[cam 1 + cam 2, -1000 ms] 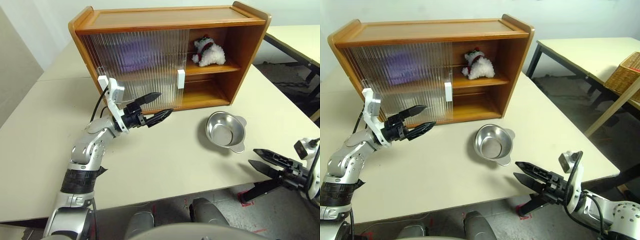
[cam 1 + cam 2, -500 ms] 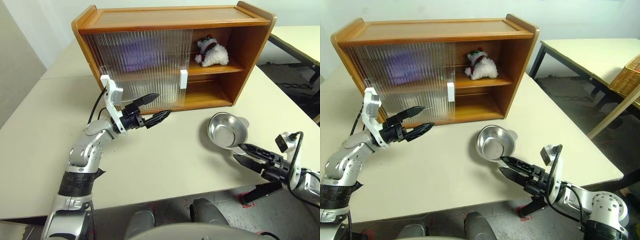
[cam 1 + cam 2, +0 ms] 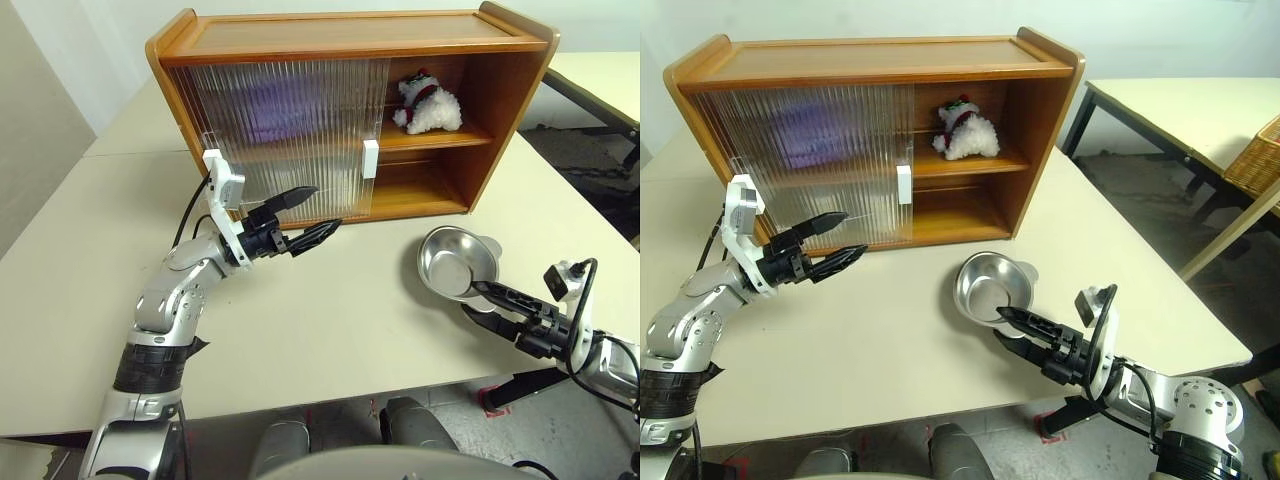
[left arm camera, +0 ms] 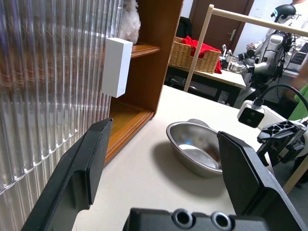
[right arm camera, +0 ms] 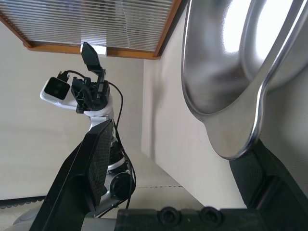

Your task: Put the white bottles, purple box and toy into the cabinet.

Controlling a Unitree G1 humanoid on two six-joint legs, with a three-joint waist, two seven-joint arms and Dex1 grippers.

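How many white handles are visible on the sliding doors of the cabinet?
2. One white handle sits at the door edge beside the open compartment, below the toy. The other handle is near the cabinet's left end, partly behind the left arm; more may be hidden.

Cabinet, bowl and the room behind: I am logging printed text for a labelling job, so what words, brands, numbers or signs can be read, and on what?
None can be read.
Cabinet: no print on the wood, doors or white handle.
Bowl: plain steel, no mark.
Purple box: a blur behind the ribbed door, label unreadable.
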